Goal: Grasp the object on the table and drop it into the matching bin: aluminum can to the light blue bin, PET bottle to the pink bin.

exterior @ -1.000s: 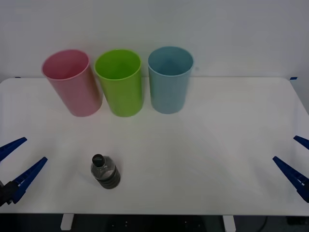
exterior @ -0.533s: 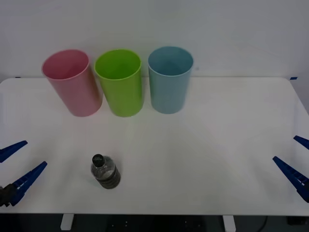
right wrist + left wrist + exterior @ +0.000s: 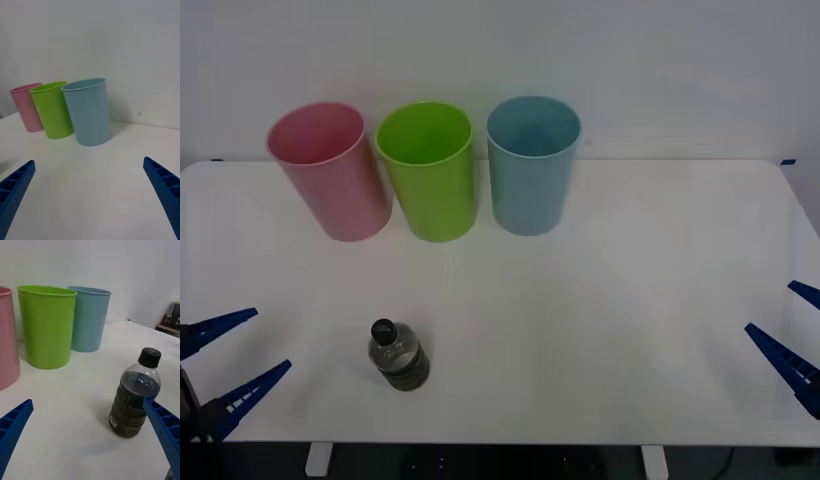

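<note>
1. The small clear plastic PET bottle with a black cap and dark contents [image 3: 397, 356] stands upright on the wide white flat counter [image 3: 600, 300], near its front edge and left of centre.

2. The left gripper [image 3: 232, 362] sits at the front-left corner of the counter, blue ribbed fingers spread wide, nothing between them. The bottle is to its right, apart from it, not touching.

3. From the left wrist view, the bottle [image 3: 135, 397] stands just ahead of the left gripper [image 3: 90, 435], off to one side, with one blue finger's tip [image 3: 165, 427] overlapping the bottle's lower flank in the picture. Whether they touch there, cannot tell.

4. At the back of the counter, three tall cup-shaped plastic bins stand upright in a row: the pink bin [image 3: 330, 170] on the left, a green bin [image 3: 428, 170] in the middle, the light blue bin [image 3: 530, 165] on the right. They stand close beside one another.

5. The bottle is well in front of the bins, roughly between the pink and green ones.

6. The right gripper [image 3: 795, 335] waits at the counter's right edge, fingers also wide apart and empty, well away from the bottle.

7. In the right wrist view, the right gripper [image 3: 90, 195] faces the light blue bin [image 3: 88, 112], the green [image 3: 52, 108] and pink [image 3: 27, 107] ones farther off.
</note>
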